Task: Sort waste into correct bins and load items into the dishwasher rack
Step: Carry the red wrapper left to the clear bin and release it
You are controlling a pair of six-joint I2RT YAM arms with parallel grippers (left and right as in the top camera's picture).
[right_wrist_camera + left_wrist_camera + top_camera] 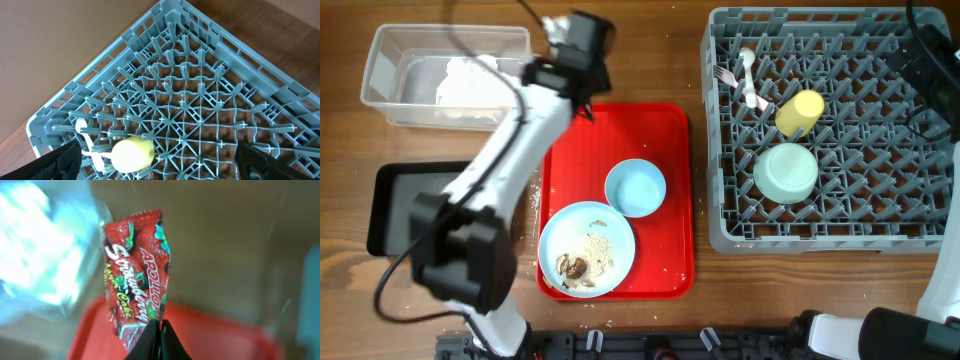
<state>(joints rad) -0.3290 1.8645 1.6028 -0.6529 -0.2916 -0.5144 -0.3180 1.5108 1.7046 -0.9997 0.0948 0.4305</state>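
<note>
My left gripper (pixel 160 325) is shut on the bottom edge of the red-and-white wrapper (pixel 135 275) and holds it up over the far edge of the red serving tray (pixel 672 130), close to the clear tub (pixel 378 80). A crumpled white napkin (pixel 470 80) lies in that tub. The large blue plate (pixel 610 228) with rice crumbs and brown bits (pixel 576 266) and the small blue bowl (pixel 635 187) sit on the tray. In the grey rack (pixel 720 200) are the mint bowl (pixel 786 172), yellow cup (pixel 800 112), fork and spoon (pixel 745 75). My right gripper (pixel 162 162) hangs open above the rack.
A shallow black tray (pixel 388 205) lies at the left, partly under my left arm (pixel 510 150). A few white crumbs are scattered on the wooden table beside the red tray's left edge. The right arm (pixel 930 60) reaches over the rack's far right corner.
</note>
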